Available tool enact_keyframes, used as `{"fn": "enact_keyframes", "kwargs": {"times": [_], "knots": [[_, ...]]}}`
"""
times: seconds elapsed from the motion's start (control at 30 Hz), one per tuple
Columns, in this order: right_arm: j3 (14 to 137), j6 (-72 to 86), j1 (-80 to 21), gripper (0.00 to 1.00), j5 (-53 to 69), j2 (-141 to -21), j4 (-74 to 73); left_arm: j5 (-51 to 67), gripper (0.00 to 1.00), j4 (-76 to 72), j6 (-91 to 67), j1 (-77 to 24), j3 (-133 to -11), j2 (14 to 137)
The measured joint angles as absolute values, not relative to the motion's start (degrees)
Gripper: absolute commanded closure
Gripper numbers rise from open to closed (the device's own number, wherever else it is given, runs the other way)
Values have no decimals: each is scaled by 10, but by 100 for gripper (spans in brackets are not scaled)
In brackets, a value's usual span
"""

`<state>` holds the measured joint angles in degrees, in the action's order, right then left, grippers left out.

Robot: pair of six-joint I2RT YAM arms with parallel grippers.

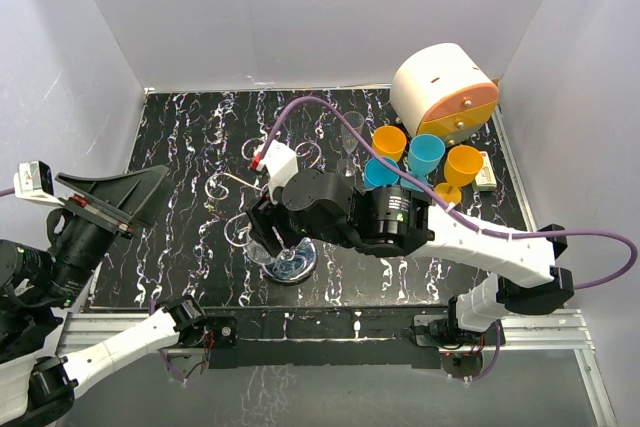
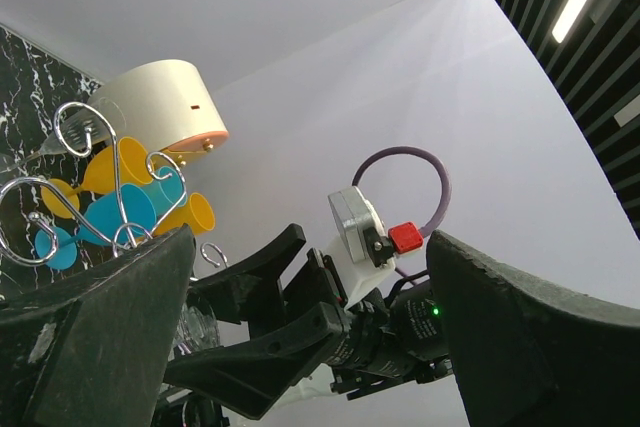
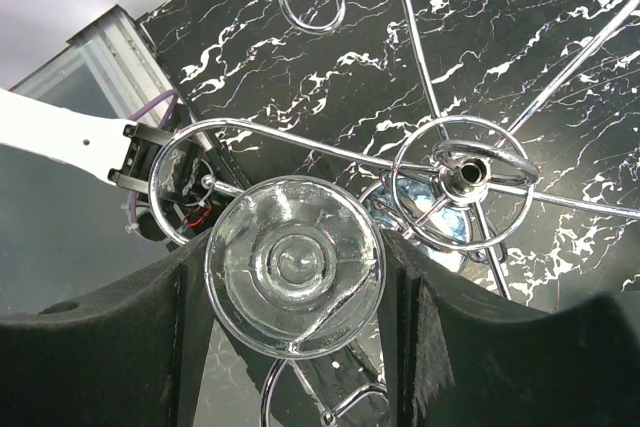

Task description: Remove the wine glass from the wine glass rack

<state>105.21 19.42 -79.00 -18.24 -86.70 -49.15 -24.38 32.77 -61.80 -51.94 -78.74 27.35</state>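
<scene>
The silver wire wine glass rack stands on its round shiny base at the front middle of the black marble table. In the right wrist view I look down on its centre post and curled arms. A clear wine glass hangs from one arm with its round foot on top. My right gripper has a black finger pressed against each side of the glass. From above, that gripper sits at the rack's left side. My left gripper hovers open at the table's left edge, holding nothing.
A cream drum-shaped container stands at the back right. In front of it are orange cups and blue cups, and a small box. White walls close in three sides.
</scene>
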Motion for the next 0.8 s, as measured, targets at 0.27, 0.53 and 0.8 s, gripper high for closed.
{"fn": "enact_keyframes", "kwargs": {"times": [0.27,0.53,0.8], "knots": [[1036,165,-790,100,-150,-847,-492,-244,1,325,-618,-520,-787,278],[1035,137,-789,100,-108,-847,-491,-239,1,322,-618,-519,-787,284],[1033,117,-785,100,-62,-847,-490,-238,1,321,-618,-520,-787,285]]}}
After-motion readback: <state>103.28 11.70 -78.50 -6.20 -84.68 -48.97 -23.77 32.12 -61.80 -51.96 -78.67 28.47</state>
